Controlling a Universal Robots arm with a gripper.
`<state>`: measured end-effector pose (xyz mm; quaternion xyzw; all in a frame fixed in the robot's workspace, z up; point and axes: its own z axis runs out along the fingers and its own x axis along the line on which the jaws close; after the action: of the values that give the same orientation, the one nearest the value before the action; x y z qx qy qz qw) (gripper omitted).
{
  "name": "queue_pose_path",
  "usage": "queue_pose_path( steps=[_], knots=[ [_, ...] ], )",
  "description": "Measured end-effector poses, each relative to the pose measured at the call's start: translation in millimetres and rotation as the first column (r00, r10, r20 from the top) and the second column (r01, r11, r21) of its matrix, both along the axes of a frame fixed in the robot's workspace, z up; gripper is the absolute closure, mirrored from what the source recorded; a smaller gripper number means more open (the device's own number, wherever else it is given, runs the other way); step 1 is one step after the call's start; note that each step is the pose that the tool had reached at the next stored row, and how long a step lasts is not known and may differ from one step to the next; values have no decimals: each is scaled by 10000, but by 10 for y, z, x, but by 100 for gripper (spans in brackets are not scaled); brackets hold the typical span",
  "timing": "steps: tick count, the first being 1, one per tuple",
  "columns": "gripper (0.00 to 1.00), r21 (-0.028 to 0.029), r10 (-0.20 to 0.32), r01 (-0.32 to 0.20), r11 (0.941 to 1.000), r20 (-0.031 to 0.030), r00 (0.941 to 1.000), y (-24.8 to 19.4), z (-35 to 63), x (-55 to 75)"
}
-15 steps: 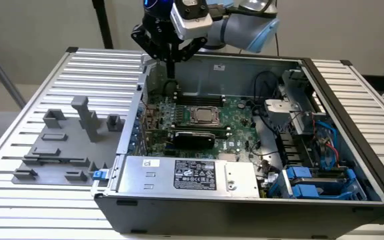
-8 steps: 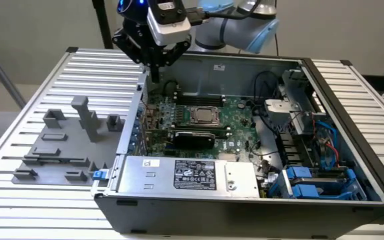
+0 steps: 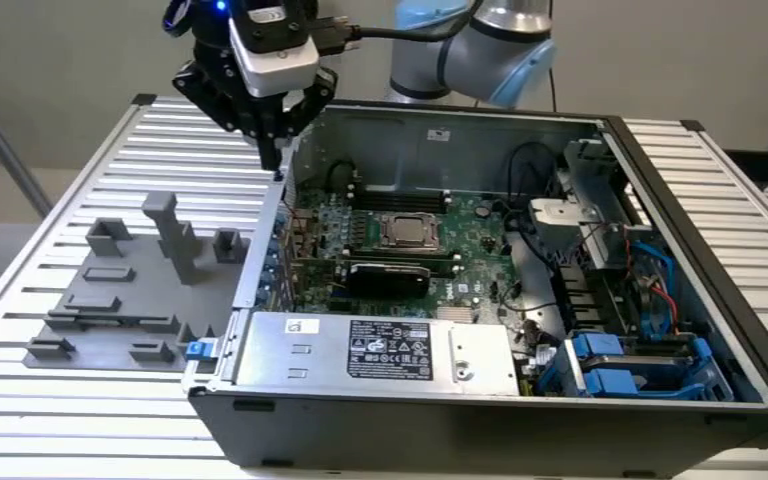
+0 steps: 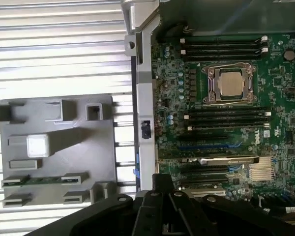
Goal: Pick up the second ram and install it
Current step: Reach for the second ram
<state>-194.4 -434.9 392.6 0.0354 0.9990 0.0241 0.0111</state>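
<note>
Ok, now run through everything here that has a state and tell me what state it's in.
Computer case: open, interior exposed.
Second ram: standing on its edge in the gray fixture, not picked up.
Holder pair beside it: empty.
CPU socket: chip seated, no cooler on it.
Tool: over the case's wall at the exterior view's left, apart from the ram.

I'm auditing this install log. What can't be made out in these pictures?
Wrist view: gray fixture blocks cover the ends of the second ram; its chips are too small.
Wrist view: the gripper hides part of the motherboard.
Wrist view: memory slots too dark to tell whether a stick sits in them.
Exterior view: the power supply hides the motherboard's near edge.
</note>
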Motion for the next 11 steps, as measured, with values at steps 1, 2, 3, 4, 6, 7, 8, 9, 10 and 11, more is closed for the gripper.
queue_pose_path(
  steps=[1, 2, 3, 4, 6, 7, 8, 9, 10, 11],
  knots=[
    [100, 0, 0, 0, 10000, 0, 10000, -5, 0, -49],
    [100, -1, -1, 1, 10000, -1, 10000, -9, 0, -94],
    [100, 0, 1, -1, 10000, 0, 10000, -13, -1, -139],
    [100, 0, 0, 0, 10000, 0, 10000, -16, -1, -184],
    [100, 0, -1, 1, 10000, 0, 10000, -23, -3, -274],
    [100, 0, 0, 0, 10000, 0, 10000, -25, -4, -319],
    [100, -1, 1, -1, 10000, 0, 10000, -27, -6, -366],
    [100, 0, 1, -1, 10000, 0, 10000, -29, -8, -411],
    [100, -1, 0, 0, 10000, -1, 10000, -30, -9, -456],
    [100, 0, 0, 0, 10000, 0, 10000, -32, -12, -502]
  ],
)
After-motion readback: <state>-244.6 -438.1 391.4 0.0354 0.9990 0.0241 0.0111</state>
